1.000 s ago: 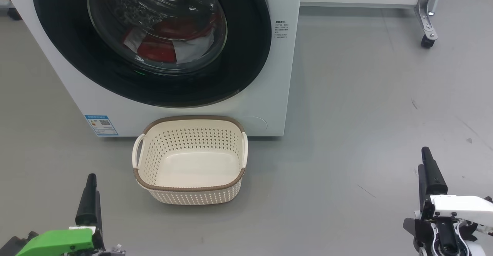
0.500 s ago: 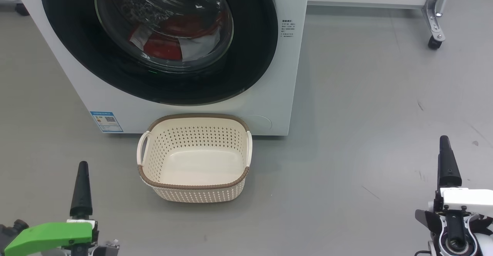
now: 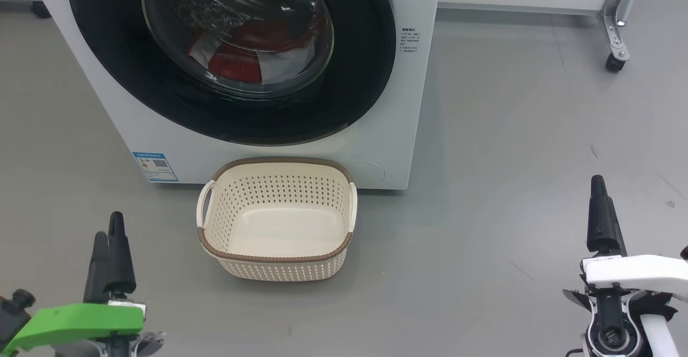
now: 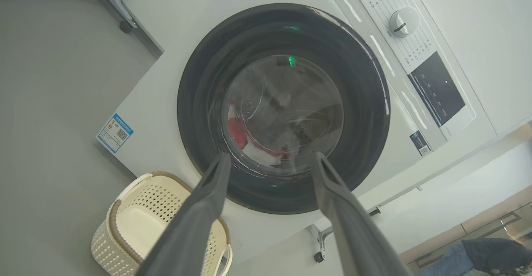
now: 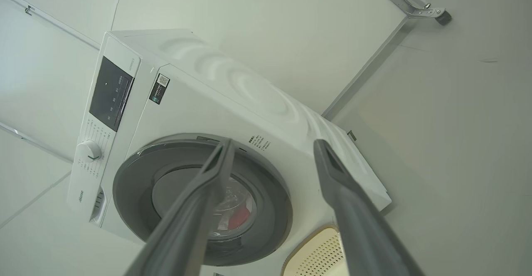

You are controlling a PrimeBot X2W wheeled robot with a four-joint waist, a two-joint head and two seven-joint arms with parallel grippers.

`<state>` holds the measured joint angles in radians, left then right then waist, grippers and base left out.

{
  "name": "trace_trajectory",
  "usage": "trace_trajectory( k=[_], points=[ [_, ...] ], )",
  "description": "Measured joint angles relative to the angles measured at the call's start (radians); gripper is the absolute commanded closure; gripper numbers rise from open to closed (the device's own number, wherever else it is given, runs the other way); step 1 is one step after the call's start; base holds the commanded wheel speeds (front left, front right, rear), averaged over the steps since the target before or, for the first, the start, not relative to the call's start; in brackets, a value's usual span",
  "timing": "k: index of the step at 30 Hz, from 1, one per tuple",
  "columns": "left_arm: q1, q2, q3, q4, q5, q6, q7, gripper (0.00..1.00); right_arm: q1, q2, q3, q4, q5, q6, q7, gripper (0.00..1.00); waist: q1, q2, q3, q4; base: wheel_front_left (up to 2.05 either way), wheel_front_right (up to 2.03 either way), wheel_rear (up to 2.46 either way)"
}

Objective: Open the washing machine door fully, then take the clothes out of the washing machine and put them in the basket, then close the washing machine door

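My left gripper (image 4: pixel 271 156): its two dark fingers are spread wide apart. It holds nothing. In the left wrist view it points at the round door from a little way off and touches nothing.
My right gripper (image 5: pixel 274 143): wide open too, with nothing in it. It hangs in the air, off to the right of the machine and well away from it.
Washing machine (image 3: pixel 376 104): big and white. It stands on the grey floor (image 3: pixel 484 185) right in front of me.
Washing machine door (image 3: pixel 365 66): shut flat against the front. It has a wide shiny black ring with a round glass window in the middle.
Clothes (image 3: pixel 236 66): red and white, lying in a heap inside the machine, low down behind the glass.
Basket (image 3: pixel 279 257): cream with little holes and a brown rim. It sits on the floor just in front of the machine, under the door, between my two grippers. I can see its bare bottom.
Blue sticker (image 3: pixel 155 166): low on the machine's front, left of the basket.
Knob (image 4: pixel 400 21): white and round, on the strip above the door, next to a dark panel (image 4: pixel 436 89).
Little wheel (image 3: pixel 614 62): on a metal leg, far off to the right.
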<state>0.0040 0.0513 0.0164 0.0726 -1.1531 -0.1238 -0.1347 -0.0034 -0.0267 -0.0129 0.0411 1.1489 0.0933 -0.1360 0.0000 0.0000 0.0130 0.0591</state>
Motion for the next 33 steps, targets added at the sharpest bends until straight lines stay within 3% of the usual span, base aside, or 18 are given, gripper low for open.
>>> trace_trajectory(
  k=[10, 23, 33],
  points=[
    [0.0, 0.015, 0.015, -0.032, 0.277, 0.0, -0.03, 0.0, -0.009, -0.003, 0.015, -0.04, -0.2, -0.027, -0.029, 0.0, 0.0, 0.0, 0.004, 0.007, 0.0, 0.0, 0.0],
    [0.0, 0.003, 0.014, -0.059, 0.552, 0.0, -0.073, 0.0, -0.019, -0.006, 0.058, -0.08, -0.462, -0.107, -0.072, 0.0, 0.0, 0.0, 0.013, 0.017, 0.0, 0.0, 0.0],
    [0.002, 0.003, -0.049, -0.05, 0.755, 0.0, -0.106, 0.0, -0.019, -0.011, 0.111, -0.076, -0.624, -0.159, -0.105, 0.0, 0.0, 0.0, 0.016, 0.022, 0.0, 0.0, 0.0]
  ],
)
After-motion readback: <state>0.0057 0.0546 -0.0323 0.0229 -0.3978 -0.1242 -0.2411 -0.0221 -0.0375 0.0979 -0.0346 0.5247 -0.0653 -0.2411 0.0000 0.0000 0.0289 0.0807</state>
